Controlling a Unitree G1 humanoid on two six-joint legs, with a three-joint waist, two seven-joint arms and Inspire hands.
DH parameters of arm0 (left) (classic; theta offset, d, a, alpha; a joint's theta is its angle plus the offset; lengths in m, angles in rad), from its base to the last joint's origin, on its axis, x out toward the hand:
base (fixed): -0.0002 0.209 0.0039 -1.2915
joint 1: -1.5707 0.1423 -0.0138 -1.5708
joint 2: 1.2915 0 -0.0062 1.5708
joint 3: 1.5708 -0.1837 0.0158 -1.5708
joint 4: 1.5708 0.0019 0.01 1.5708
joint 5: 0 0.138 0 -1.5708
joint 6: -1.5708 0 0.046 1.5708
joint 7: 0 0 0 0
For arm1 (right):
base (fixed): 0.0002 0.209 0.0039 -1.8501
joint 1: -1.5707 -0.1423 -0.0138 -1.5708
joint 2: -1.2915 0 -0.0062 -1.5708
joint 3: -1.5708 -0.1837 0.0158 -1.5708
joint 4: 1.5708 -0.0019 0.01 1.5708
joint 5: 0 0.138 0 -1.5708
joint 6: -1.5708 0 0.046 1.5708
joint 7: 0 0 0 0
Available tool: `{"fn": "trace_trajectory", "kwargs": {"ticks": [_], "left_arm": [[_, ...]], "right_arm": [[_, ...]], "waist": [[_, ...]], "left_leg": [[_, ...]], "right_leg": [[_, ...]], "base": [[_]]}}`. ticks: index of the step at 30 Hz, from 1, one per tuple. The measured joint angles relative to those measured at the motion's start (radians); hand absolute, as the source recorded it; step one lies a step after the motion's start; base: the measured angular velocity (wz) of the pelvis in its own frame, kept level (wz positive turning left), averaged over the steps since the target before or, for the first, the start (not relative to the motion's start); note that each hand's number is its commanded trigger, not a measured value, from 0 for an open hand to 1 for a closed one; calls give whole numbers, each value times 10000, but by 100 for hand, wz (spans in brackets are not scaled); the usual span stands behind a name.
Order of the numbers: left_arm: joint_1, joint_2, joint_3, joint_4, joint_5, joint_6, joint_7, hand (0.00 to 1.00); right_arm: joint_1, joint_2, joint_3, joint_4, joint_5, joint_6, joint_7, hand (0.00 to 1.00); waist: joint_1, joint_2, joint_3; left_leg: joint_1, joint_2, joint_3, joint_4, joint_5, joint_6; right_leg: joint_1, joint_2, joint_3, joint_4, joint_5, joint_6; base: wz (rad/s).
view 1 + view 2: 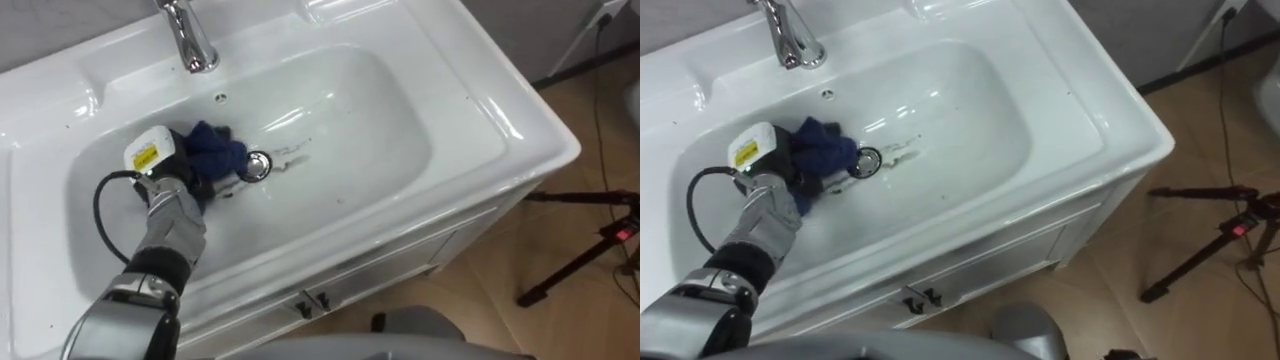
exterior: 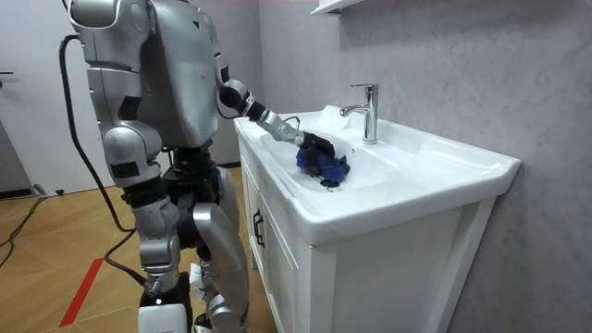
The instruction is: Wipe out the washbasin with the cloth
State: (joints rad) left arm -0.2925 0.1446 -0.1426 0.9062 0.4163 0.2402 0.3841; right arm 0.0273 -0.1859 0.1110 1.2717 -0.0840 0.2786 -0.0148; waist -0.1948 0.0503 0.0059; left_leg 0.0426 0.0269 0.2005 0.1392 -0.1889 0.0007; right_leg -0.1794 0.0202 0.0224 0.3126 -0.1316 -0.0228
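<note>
Nearest to us, the white cabinet (image 1: 400, 270) carries the basin (image 1: 380, 120). The bowl is oblong, and in the eye views its long axis runs from our left to our right, rising a little toward the far right corner. Our left arm comes in from the lower left and reaches down into the bowl's left half. The left hand (image 1: 165, 165) lies against a dark blue cloth (image 1: 215, 148); it is clamped round it. The cloth is a bunched lump on the bowl's floor with no clear long axis, stretching from the hand toward the drain (image 1: 258, 166) and touching its edge. Beyond it, the chrome tap (image 1: 190, 40) stands on the back ledge.

The eye views show the drain and a dark tripod (image 1: 585, 255) on the floor to our right. The room view shows us standing upright before the cabinet's doors, with the cloth lying below the rim line.
</note>
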Motion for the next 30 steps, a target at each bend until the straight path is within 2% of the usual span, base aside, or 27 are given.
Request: {"fn": "trace_trajectory", "kwargs": {"ticks": [2, 5, 8, 14, 16, 18, 27, 30], "left_arm": [[-36, -97, -56, 165, -1430, -508, -5, 100], [-109, -203, -244, 291, -2435, -899, -6, 100], [-204, -209, -551, 367, -3228, -1240, -8, 100], [-434, -239, -1220, 720, -4258, -1620, -7, 100], [-557, -267, -1526, 747, -4560, -1690, -13, 100], [-655, -414, -1782, 805, -4894, -1752, -30, 100], [-851, -448, -1953, 826, -5241, -1779, -24, 100], [-866, -449, -1983, 735, -5242, -1777, -24, 100]], "right_arm": [[-95, -6, 53, -4, 0, 32, -210, 0], [-111, 7, 261, -20, -2, 62, -276, 0], [-132, 58, 260, -22, -39, 66, -302, 0], [-293, 149, 358, -26, 3, 65, -425, 0], [-326, 167, 469, -66, 5, 65, -482, 0], [-383, 178, 634, -73, 6, 67, -485, 0], [-481, 203, 655, -104, 46, 67, -490, 0], [-465, 205, 653, -106, 47, 75, -465, 0]], "waist": [[-76, -29, -8], [-163, -61, -16], [-167, -61, -16], [-173, -62, -16], [-187, -63, -17], [-211, -76, -14], [-218, -76, -14], [-385, -74, -14]], "left_leg": [[-4, -24, 84, -45, 9, 22], [0, -35, 105, -40, 3, 52], [10, -48, 112, -42, -1, 59], [39, -56, 89, -43, -26, 101], [40, -65, 99, -44, -36, 118], [34, -69, 137, -46, -49, 135], [0, -65, 137, -49, -78, 178], [-7, -66, 161, -54, -93, 202]], "right_leg": [[-6, -19, -12, -35, 94, 16], [-8, -18, 14, -30, 112, -15], [-34, 0, 85, -35, 113, -26], [-12, -19, 129, -45, 93, 14], [-11, -18, 169, -52, 97, 28], [-10, -13, 189, -52, 99, 37], [-1, -12, 180, -241, 163, 95], [-4, -13, 187, -328, 198, 120]], "base": [[-11], [0], [0], [1], [-2], [-6], [0], [0]]}}
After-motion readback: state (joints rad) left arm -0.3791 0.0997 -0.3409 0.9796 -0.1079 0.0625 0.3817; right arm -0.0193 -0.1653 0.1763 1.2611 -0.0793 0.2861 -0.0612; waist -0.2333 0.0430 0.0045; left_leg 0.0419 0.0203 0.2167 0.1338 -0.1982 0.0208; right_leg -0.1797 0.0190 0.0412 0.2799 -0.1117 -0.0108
